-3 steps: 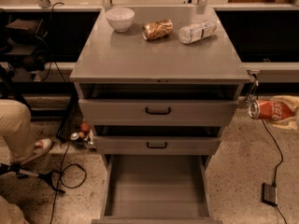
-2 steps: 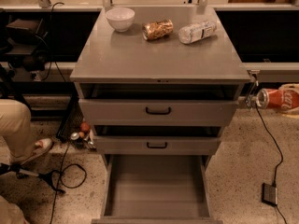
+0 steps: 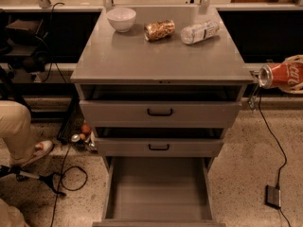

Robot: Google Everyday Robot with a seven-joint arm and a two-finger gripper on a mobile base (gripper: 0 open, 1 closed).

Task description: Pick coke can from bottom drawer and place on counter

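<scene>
The coke can [image 3: 283,75] hangs on its side in the air just right of the cabinet, level with the counter's front edge, silver end pointing left. My gripper [image 3: 294,74] comes in from the right edge of the camera view and is shut on the can, with cream fingers above and below it. The bottom drawer [image 3: 158,190] is pulled out, its flat floor bare. The counter [image 3: 156,56] is the grey cabinet top, to the can's left.
A white bowl [image 3: 121,19], a gold-brown can and a clear plastic bottle [image 3: 200,32] lie along the counter's back. The two upper drawers stand slightly open. A person's leg and shoe [image 3: 38,150] and cables are on the left; a black box [image 3: 273,196] lies on the floor at the right.
My gripper has lifted the coke can, from about the top drawer's height up to the level of the counter's edge.
</scene>
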